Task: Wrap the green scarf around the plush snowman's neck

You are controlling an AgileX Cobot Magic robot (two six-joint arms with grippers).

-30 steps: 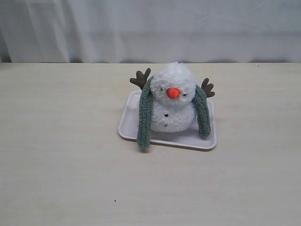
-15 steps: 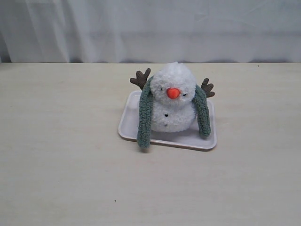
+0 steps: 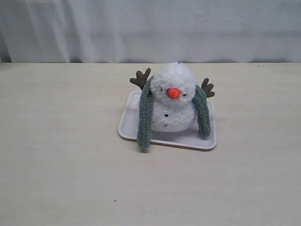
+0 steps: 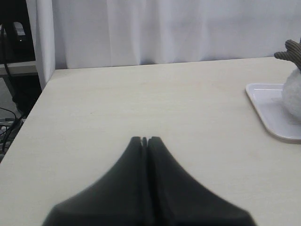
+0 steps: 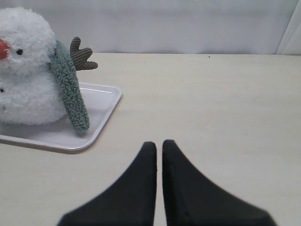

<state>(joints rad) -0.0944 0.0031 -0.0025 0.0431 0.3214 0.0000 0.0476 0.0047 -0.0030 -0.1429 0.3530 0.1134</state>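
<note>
The plush snowman (image 3: 173,99) stands upright on a white tray (image 3: 203,139), white and fluffy with an orange nose and brown twig arms. The green scarf (image 3: 145,117) lies over the back of its neck, one end hanging down each side; the left end reaches past the tray's front rim. In the right wrist view the snowman (image 5: 26,70) and one scarf end (image 5: 70,92) show. Neither gripper appears in the exterior view. My left gripper (image 4: 145,139) is shut and empty above bare table, away from the tray (image 4: 275,117). My right gripper (image 5: 159,144) is shut with nothing in it.
A pale curtain (image 3: 150,28) hangs behind the table's far edge. The table's left edge (image 4: 28,117) shows in the left wrist view, with dark equipment and cables beyond it.
</note>
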